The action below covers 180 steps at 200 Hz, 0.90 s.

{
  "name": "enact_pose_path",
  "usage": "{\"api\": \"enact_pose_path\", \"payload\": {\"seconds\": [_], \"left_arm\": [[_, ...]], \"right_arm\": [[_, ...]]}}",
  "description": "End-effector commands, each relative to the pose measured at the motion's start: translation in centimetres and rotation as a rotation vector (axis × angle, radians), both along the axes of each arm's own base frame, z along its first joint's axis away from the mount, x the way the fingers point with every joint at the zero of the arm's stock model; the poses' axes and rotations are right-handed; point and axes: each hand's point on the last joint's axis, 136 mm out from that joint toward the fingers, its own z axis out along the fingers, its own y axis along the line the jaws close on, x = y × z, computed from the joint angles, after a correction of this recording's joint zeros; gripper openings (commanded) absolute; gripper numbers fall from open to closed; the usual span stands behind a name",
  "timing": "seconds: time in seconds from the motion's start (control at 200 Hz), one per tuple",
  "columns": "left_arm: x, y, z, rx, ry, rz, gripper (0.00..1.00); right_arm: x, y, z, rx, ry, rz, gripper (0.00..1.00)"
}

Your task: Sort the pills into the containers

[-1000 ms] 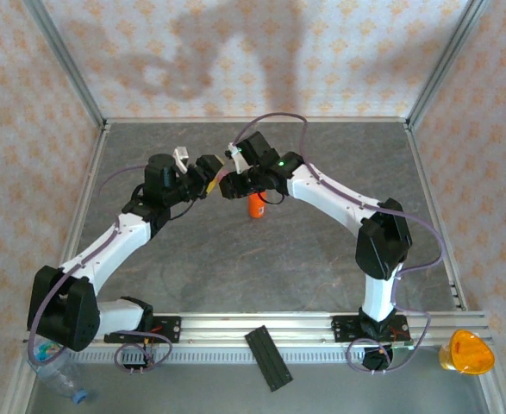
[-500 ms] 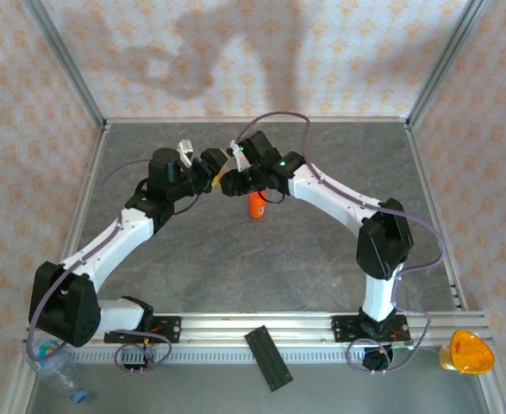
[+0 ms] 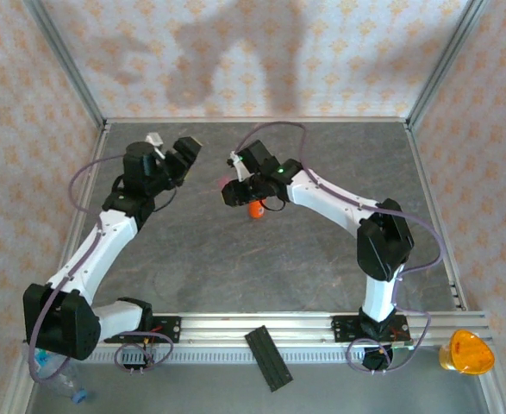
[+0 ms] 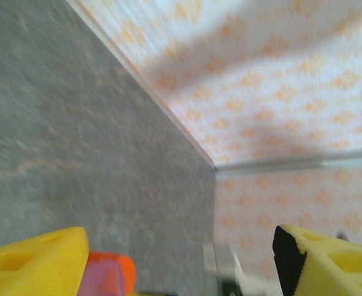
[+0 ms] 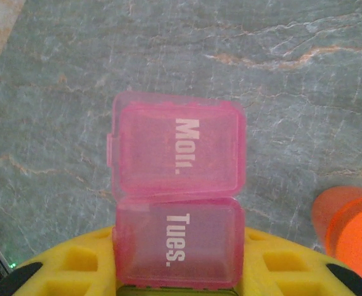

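Note:
The containers [image 5: 177,185] are joined translucent pink boxes marked "Mon." and "Tues.", with a thin green strip [image 5: 168,291] below them. My right gripper [image 5: 177,262] is shut on the "Tues." end, and its yellow fingers [image 5: 63,265] press both sides. From above, the right gripper [image 3: 232,188] hangs over mid-table, just left of the orange bottle [image 3: 255,209]. My left gripper [image 3: 182,155] is off to the left, apart from it. In the left wrist view the left gripper [image 4: 181,265] is open, with nothing between its fingers. Pills are out of view.
The orange bottle [image 5: 350,231] stands close to the right of the held boxes. A black flat piece [image 3: 268,358] lies on the near rail. An orange-yellow object [image 3: 466,352] and a clear plastic bottle [image 3: 63,379] sit outside the frame. Walls ring the grey table [image 3: 261,267].
My left gripper has pulled back to the left, away from the right gripper, and its jaws have spread wider. The right gripper keeps the containers and has shifted slightly.

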Motion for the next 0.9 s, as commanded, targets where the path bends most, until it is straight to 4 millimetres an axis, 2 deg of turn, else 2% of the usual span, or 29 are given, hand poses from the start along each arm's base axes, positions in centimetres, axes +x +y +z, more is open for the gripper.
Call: {"api": "enact_pose_path", "payload": {"seconds": [0.0,0.1,0.23,0.435,0.596,0.761,0.896], "left_arm": [[-0.7,2.8,-2.6,0.105,0.063,0.046,0.82],[-1.3,3.7,-3.9,0.158,0.098,0.041,0.85],[-2.0,3.6,-4.5,0.178,0.111,0.012,0.87],[-2.8,3.4,-6.0,0.173,0.138,-0.004,0.87],[-3.0,3.2,-7.1,0.154,0.155,-0.007,0.87],[-3.1,3.2,-7.9,0.155,0.169,-0.010,0.87],[-3.1,3.1,-8.3,0.150,0.173,-0.013,0.87]], "right_arm": [[-2.7,1.1,-0.7,-0.051,-0.003,0.107,0.02],[-4.9,1.4,-3.0,-0.141,0.006,0.198,0.05],[-7.2,0.4,-6.7,-0.250,0.021,0.281,0.06],[-8.9,-1.7,-10.8,-0.342,0.020,0.301,0.14],[-9.1,-2.7,-12.6,-0.391,0.014,0.299,0.15],[-9.1,-3.6,-13.7,-0.435,0.014,0.296,0.26],[-8.8,-4.3,-14.1,-0.465,0.000,0.273,0.39]]}}
